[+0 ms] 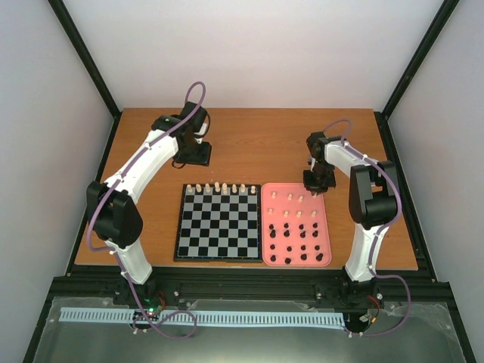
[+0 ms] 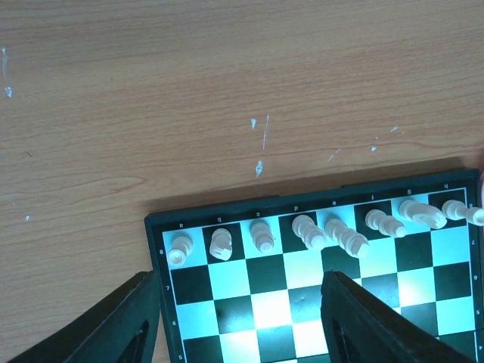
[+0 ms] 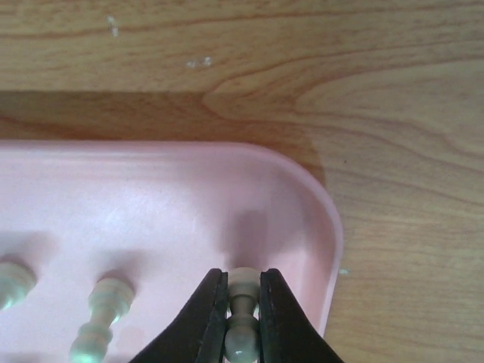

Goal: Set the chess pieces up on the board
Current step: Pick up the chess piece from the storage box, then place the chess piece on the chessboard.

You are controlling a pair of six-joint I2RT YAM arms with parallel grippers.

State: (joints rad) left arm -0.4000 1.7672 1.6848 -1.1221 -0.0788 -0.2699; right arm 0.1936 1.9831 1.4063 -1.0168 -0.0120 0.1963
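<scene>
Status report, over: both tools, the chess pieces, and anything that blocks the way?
Right tool shut on cream piece in pink tray corner. Left tool open behind board. Cream pieces line far row. Left tool may crowd placement.

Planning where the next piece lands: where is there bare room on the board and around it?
The board is bare on every row nearer than its far row of cream pieces. Crowded: the pink tray, especially its near half of black pieces.

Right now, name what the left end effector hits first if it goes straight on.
Most likely the board, on bare squares just short of the cream chess pieces. The left end effector hangs open behind its far edge; depth is unclear, so it could clip those pieces.
</scene>
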